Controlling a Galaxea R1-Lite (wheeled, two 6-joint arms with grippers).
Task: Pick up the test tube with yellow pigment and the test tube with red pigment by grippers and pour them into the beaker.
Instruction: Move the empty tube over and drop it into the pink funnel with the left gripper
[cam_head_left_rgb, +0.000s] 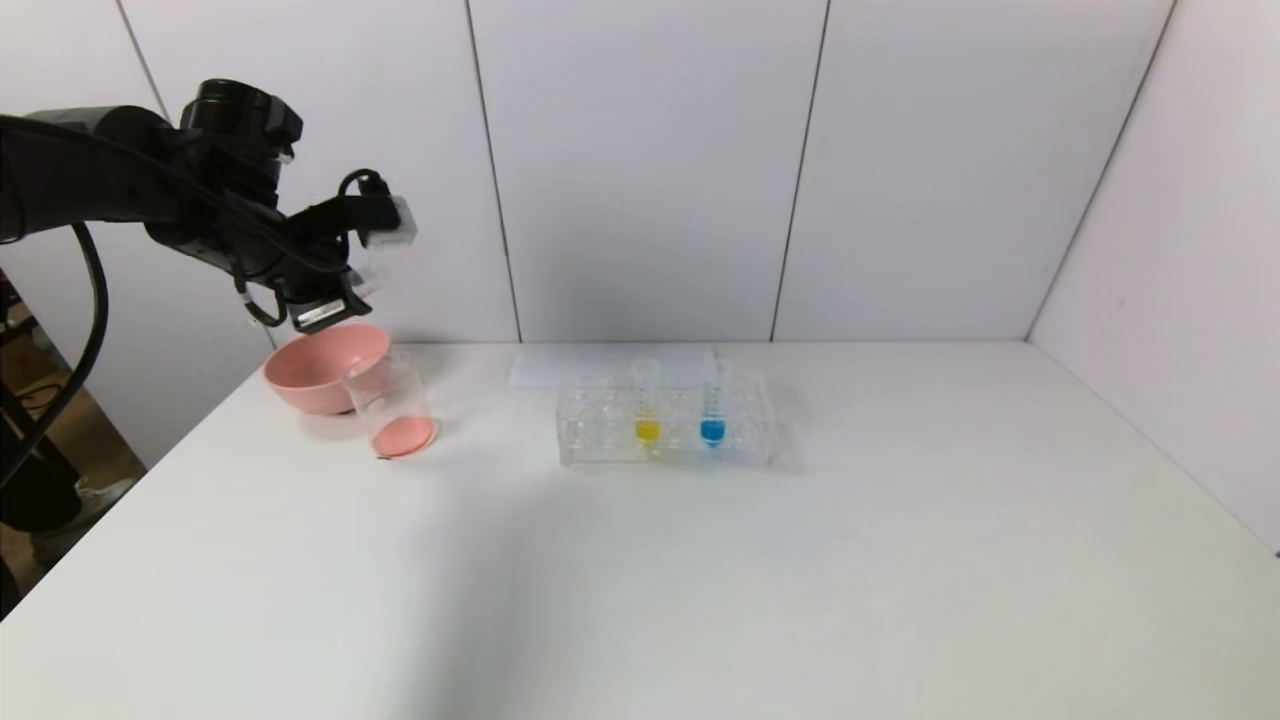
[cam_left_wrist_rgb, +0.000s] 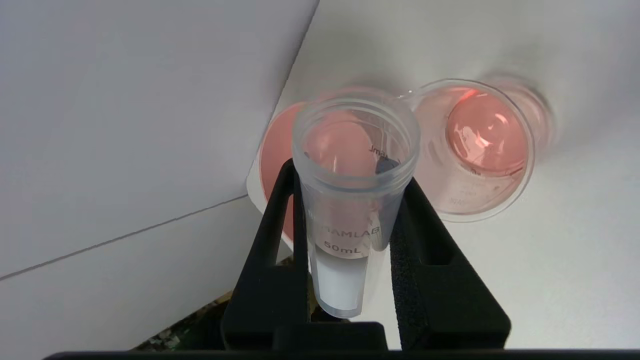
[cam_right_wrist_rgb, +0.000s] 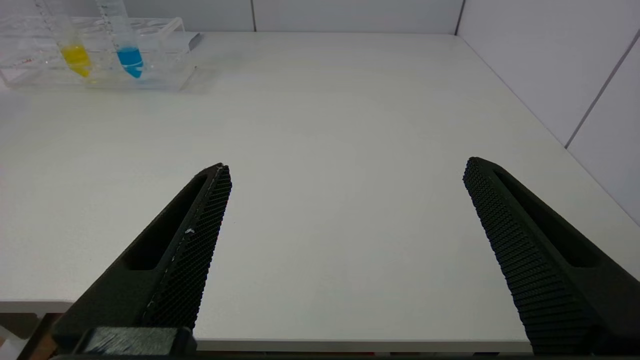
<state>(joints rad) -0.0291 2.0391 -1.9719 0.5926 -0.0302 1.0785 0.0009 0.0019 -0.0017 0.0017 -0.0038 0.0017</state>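
My left gripper (cam_head_left_rgb: 345, 290) (cam_left_wrist_rgb: 350, 175) hangs high at the table's far left, above the pink bowl, shut on a clear 50 mL test tube (cam_left_wrist_rgb: 345, 230). The tube's open mouth tilts up, and no liquid shows inside it. This is the test tube with red pigment. The beaker (cam_head_left_rgb: 390, 405) (cam_left_wrist_rgb: 475, 150) stands beside the bowl with pinkish-red liquid at its bottom. The test tube with yellow pigment (cam_head_left_rgb: 648, 415) (cam_right_wrist_rgb: 75, 55) stands upright in the clear rack. My right gripper (cam_right_wrist_rgb: 347, 170) is open over the table's near right edge, holding nothing.
The pink bowl (cam_head_left_rgb: 315, 370) (cam_left_wrist_rgb: 275, 150) touches the beaker at the far left corner. A blue-liquid tube (cam_head_left_rgb: 712, 420) (cam_right_wrist_rgb: 129, 55) stands beside the yellow one in the clear rack (cam_head_left_rgb: 600, 430). White paper (cam_head_left_rgb: 540, 370) lies behind the rack. Walls close the back and right.
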